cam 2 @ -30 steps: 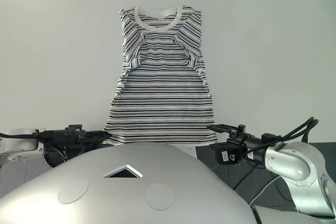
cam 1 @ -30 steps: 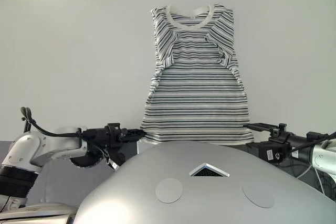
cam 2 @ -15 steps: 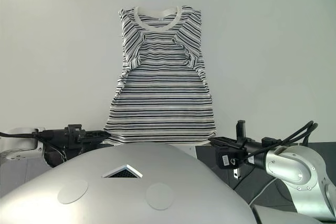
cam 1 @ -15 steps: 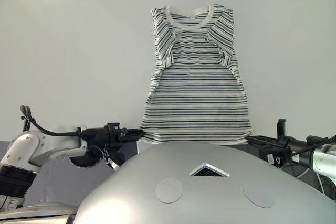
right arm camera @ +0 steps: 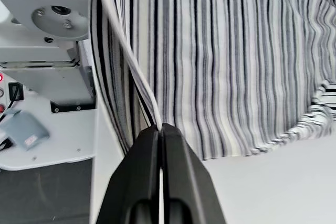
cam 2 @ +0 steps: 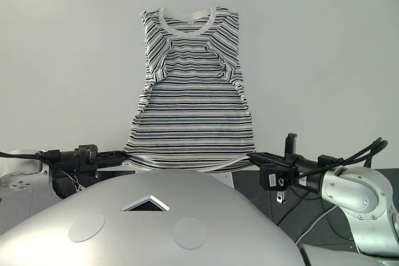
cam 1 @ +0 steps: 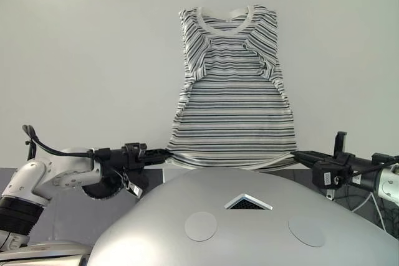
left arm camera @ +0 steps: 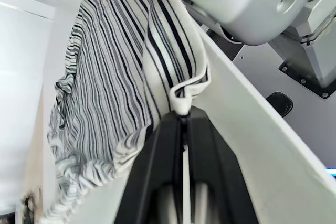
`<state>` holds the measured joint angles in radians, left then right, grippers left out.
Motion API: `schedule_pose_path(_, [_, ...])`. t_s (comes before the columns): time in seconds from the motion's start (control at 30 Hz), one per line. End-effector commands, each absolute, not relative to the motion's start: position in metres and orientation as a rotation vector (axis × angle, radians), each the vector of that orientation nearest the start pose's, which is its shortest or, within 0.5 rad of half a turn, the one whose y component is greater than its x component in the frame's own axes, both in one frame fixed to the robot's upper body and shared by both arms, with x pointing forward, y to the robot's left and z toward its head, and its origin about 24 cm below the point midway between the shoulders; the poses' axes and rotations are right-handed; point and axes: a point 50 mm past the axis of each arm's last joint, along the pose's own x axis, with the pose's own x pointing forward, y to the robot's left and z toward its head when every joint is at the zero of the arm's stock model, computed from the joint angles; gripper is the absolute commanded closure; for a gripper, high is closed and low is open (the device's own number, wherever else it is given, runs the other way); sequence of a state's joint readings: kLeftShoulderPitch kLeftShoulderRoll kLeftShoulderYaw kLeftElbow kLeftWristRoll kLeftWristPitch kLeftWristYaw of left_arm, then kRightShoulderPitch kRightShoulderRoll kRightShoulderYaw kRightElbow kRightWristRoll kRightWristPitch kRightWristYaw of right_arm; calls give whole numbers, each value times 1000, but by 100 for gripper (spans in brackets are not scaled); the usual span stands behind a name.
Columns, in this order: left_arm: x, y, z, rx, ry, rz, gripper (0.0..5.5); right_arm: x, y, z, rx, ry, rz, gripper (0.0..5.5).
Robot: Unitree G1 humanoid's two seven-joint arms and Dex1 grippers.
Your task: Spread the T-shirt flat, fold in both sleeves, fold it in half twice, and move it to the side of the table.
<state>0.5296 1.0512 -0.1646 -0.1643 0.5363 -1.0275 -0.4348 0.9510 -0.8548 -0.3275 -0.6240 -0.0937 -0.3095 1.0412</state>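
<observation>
Lying lengthwise, T-shirt (cam 1: pixel 234 104), collar far, hem in left claw (left arm camera: pixel 182 115), right claw (right arm camera: pixel 160 127)

The T-shirt (cam 1: pixel 234 98) is lying on the table (cam 1: pixel 93 60), collar far, hem at the near edge. The left gripper (cam 1: pixel 167 153) is sitting at the hem's left corner, the right gripper (cam 1: pixel 296 154) at its right.
</observation>
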Motion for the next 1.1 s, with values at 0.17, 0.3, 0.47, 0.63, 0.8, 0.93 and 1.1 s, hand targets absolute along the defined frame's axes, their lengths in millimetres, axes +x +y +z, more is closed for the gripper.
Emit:
schedule_pose_path(0.17, [93,221,76,923,-96,-1490,550,84,-236,117,-905,348,1227,548])
schedule_pose_path(0.3, [88,217,101,726,-92,-1506,550,82,-236,125,-901,315,1226,548])
schedule_pose_path(0.47, [86,218,124,617,-117,-1500,550,75,-234,141,-877,236,1208,548])
schedule_pose_path(0.63, [77,222,141,561,-155,-1494,550,69,-235,157,-878,177,1176,548])
schedule_pose_path(0.8, [66,226,157,522,-194,-1475,550,65,-237,168,-886,136,1155,548])
schedule_pose_path(0.93, [79,227,154,633,-203,-1371,550,76,-237,175,-905,106,1131,548])
schedule_pose_path(1.1, [140,216,130,929,-263,-1110,550,124,-237,157,-1010,148,1070,548])
